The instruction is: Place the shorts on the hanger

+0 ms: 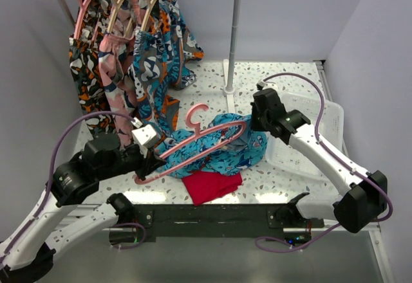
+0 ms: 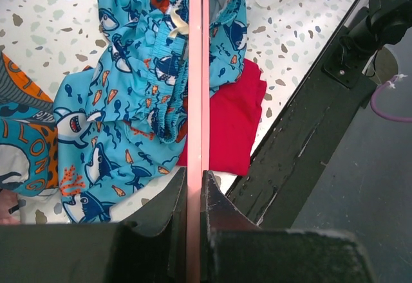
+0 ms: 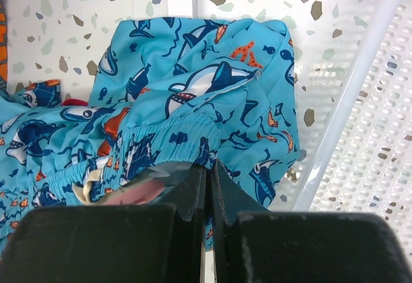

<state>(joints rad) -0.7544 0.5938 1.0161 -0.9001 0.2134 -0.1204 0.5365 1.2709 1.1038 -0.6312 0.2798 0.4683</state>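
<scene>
The turquoise shorts [image 1: 222, 148] with shark print lie bunched on the table centre, partly behind the pink hanger [image 1: 193, 140]. My left gripper [image 1: 149, 161] is shut on the hanger's bar [image 2: 196, 71] near its left end and holds it slanted above the table. The shorts [image 2: 129, 103] lie left of the bar in the left wrist view, cream drawstring [image 2: 177, 26] beside it. My right gripper [image 1: 248, 136] is shut on the shorts' waistband [image 3: 193, 141] at the hanger's right end; a pink bit of hanger [image 3: 132, 193] shows under the fabric.
A plain red cloth [image 1: 211, 185] lies near the front edge. A clear plastic bin [image 1: 315, 128] stands at right. Patterned shorts on hangers [image 1: 129, 51] hang from a white rail [image 1: 235, 32] at back left. A black mounting bar [image 1: 212, 217] runs along the front.
</scene>
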